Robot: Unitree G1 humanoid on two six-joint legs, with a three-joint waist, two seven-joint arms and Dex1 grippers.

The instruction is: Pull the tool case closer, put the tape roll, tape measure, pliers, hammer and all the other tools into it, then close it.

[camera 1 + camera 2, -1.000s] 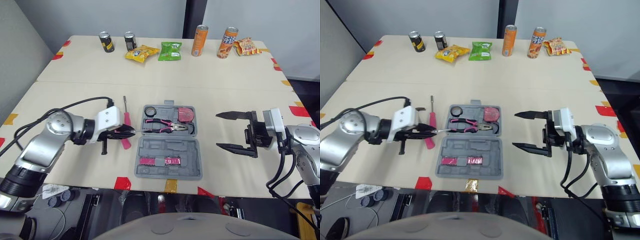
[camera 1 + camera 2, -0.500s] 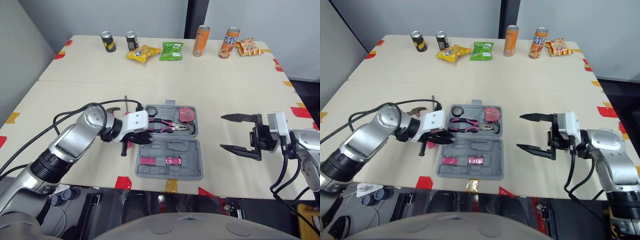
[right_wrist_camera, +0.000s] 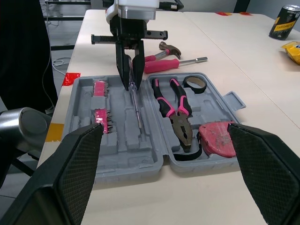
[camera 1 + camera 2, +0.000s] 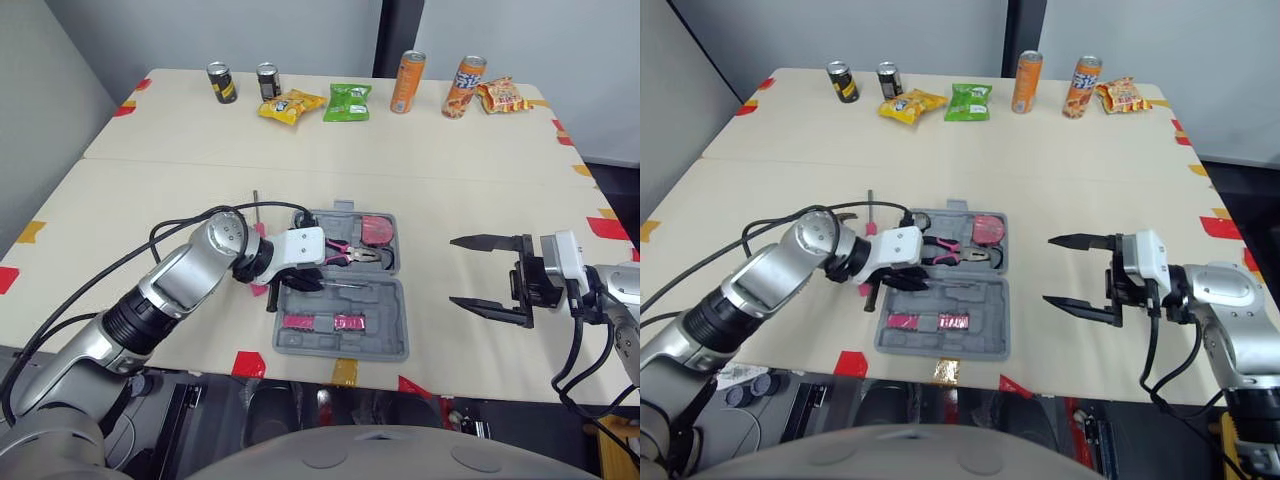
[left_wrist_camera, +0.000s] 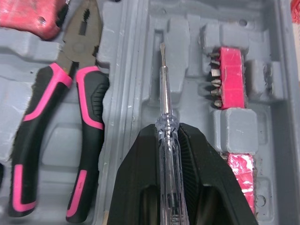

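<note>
Left fingers (image 5: 136, 186) pinch the clear screwdriver (image 5: 164, 115), tip over the tool case (image 5: 127, 96).

Tool case (image 3: 140, 154): pliers (image 3: 177, 108), tape roll (image 3: 194, 83), tape measure (image 3: 216, 144) far half; bits (image 3: 101, 115) near half; hammer (image 3: 164, 48) outside, left.

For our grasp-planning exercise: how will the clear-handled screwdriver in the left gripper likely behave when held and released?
The screwdriver looks thin, stiff and probably light. Its smooth round handle, pinched by the left gripper, may slip or twist. Released over the tool case, it could roll unless a moulded slot catches it.
</note>
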